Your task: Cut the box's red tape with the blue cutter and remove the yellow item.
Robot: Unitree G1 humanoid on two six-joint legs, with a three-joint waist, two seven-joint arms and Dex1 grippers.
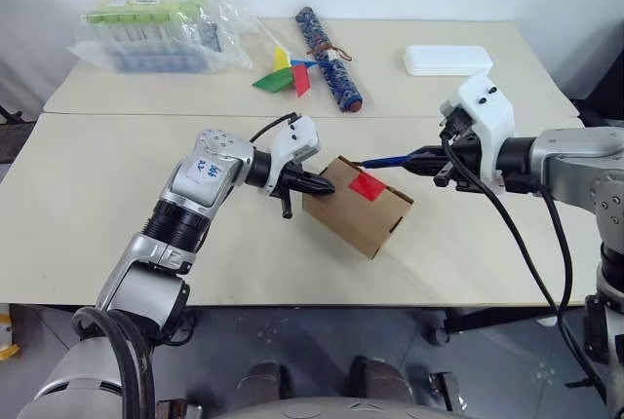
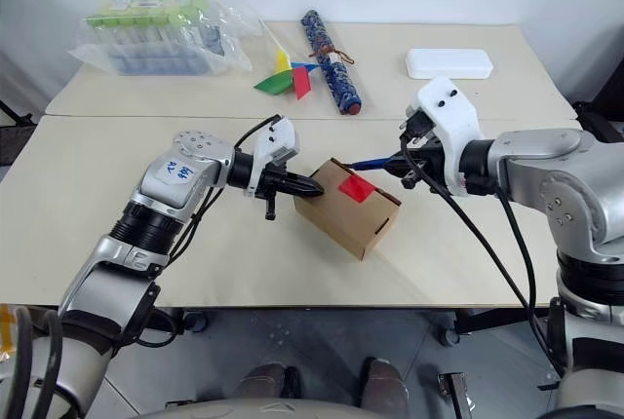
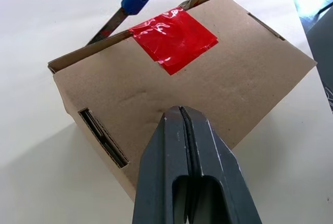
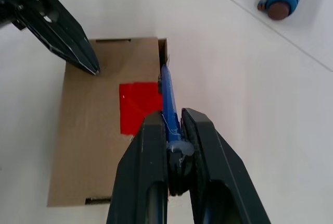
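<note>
Pinning the box (image 1: pixel 356 207) with shut left gripper (image 1: pixel 322 186); right gripper (image 4: pixel 174 130) clamping blue cutter (image 4: pixel 169 104), gotta slice red tape (image 3: pixel 173 38) along the seam.

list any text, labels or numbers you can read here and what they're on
No text here can be read with certainty.
White sticker on the left arm: dark handwritten marks, too small to read.
Bagged package at the far corner of the table: green printed labels, too blurred to read.
The box, the red tape, the blue cutter and the white case: no print visible.
</note>
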